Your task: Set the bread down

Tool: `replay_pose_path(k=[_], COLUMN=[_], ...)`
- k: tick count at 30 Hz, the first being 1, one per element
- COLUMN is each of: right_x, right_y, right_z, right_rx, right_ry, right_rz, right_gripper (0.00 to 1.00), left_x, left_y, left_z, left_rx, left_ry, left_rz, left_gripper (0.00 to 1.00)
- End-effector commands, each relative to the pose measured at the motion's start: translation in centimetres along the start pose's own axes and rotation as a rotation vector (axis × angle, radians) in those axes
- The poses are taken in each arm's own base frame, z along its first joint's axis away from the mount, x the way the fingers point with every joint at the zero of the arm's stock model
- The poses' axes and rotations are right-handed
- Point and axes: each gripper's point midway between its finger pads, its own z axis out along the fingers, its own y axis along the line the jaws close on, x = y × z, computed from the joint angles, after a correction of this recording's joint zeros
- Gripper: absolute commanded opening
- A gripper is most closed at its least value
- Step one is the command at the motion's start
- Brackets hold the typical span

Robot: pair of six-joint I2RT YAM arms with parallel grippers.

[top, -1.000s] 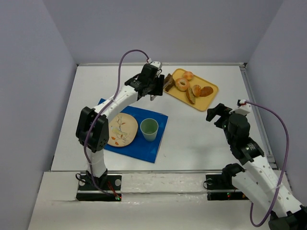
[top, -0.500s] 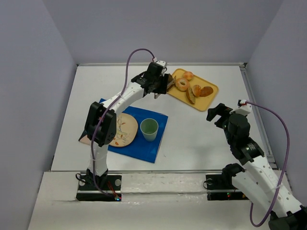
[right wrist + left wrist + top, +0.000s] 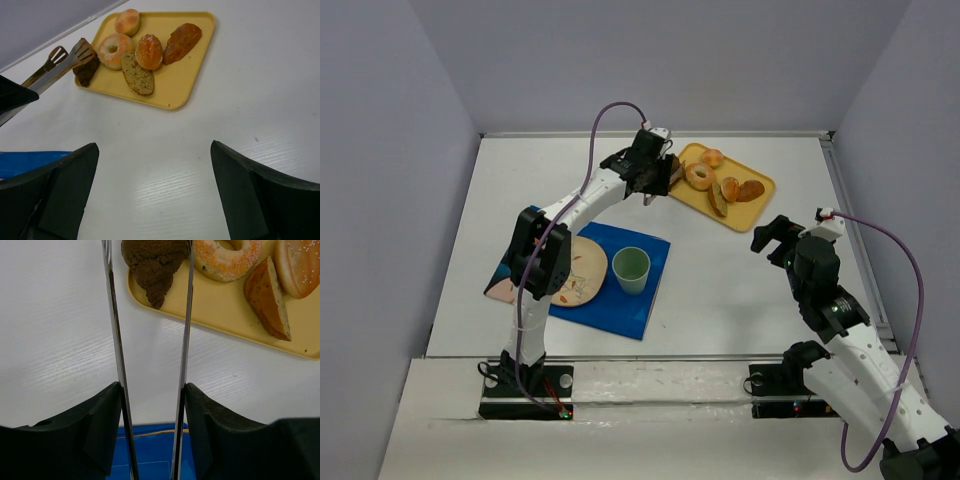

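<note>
A yellow tray (image 3: 752, 208) at the back holds several breads: a dark brown piece (image 3: 152, 262) at its left corner, a sugared ring (image 3: 227, 257), a slice (image 3: 267, 300) and rolls. My left gripper (image 3: 152, 390) is shut on metal tongs (image 3: 185, 315). The tong blades pass either side of the dark brown piece, apart and not pinching it. The tongs (image 3: 65, 60) and that piece (image 3: 86, 74) also show in the right wrist view. My right gripper (image 3: 155, 165) is open and empty over bare table, near of the tray (image 3: 175, 85).
A blue mat (image 3: 620, 300) lies front left with a patterned plate (image 3: 575, 270) and a green cup (image 3: 631, 268) on it. White walls enclose the table. The left arm (image 3: 585, 200) reaches across above the mat's far corner.
My left gripper has moved a little right toward the tray, bringing the tong tips around the dark brown bread. The right arm has not moved.
</note>
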Motion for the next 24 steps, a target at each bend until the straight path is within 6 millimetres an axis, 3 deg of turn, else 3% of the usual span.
replay_pose_path(k=[1, 12, 21, 24], right_x=[-0.6, -0.7, -0.9, -0.9], right_y=[-0.3, -0.4, -0.4, -0.5], right_z=[0.1, -0.1, -0.4, -0.5], right_rx=[0.021, 0.023, 0.019, 0.017], right_ry=[-0.029, -0.033, -0.041, -0.044], right_rz=[0.010, 0.016, 0.023, 0.028], right_gripper=[0.99, 0.99, 0.99, 0.99], left_x=[-2.5, -3.7, -6.6, -7.6], left_y=[-0.9, -2.0, -2.7, -3.2], left_z=[-1.3, -3.3, -8.9, -12.1], left_rx=[0.017, 0.068, 0.119, 0.164], left_ry=[-0.058, -0.090, -0.215, -0.271], left_rz=[0.012, 0.015, -0.011, -0.028], left_gripper=[0.55, 0.29, 0.25, 0.25])
